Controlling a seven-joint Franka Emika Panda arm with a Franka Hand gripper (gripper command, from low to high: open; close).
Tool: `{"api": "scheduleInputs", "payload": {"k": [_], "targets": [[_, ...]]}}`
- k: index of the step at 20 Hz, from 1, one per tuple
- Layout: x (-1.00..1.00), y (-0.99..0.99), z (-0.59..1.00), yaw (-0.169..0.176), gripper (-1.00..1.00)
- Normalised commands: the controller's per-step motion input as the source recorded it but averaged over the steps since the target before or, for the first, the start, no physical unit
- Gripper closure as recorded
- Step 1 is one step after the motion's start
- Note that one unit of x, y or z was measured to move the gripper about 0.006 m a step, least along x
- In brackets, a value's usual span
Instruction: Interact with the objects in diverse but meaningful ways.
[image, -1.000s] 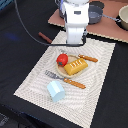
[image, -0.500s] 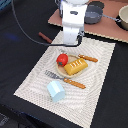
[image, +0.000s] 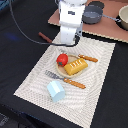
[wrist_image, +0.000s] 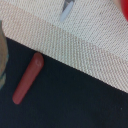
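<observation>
A red tomato (image: 62, 59) and a yellow ridged bread block (image: 76, 66) lie on a tan plate (image: 67, 73) on the woven placemat (image: 95, 90). A pale blue cup (image: 56, 91) stands at the mat's near part. A thin dark-red sausage stick (image: 45, 37) lies on the black table beyond the mat's corner; in the wrist view the sausage (wrist_image: 27, 79) lies just off the mat's edge (wrist_image: 75, 40). My gripper (image: 66, 44) hangs above the mat's far edge, between sausage and tomato, holding nothing I can see. Its jaws are hidden by the hand.
A wooden-handled fork (image: 64, 79) lies in front of the plate, a wooden-handled knife (image: 88, 58) behind it. Grey pots (image: 92, 15) stand on a wooden board (image: 107, 31) at the back. A black cable (image: 20, 35) loops on the exterior view's left.
The arm has barely moved. The objects have not moved.
</observation>
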Motion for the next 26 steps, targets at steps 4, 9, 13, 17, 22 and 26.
{"api": "scheduleInputs", "payload": {"k": [4,9,13,17,22,26], "targets": [[-0.83,0.19,-0.23,-0.004,-1.00],[-0.77,0.18,-0.24,-0.016,-1.00],[-0.63,0.15,-0.25,-0.041,-1.00],[-0.61,0.14,-0.25,-0.045,-1.00],[-0.61,0.15,-0.25,-0.046,-1.00],[-0.58,0.14,-0.25,-0.054,-1.00]]}}
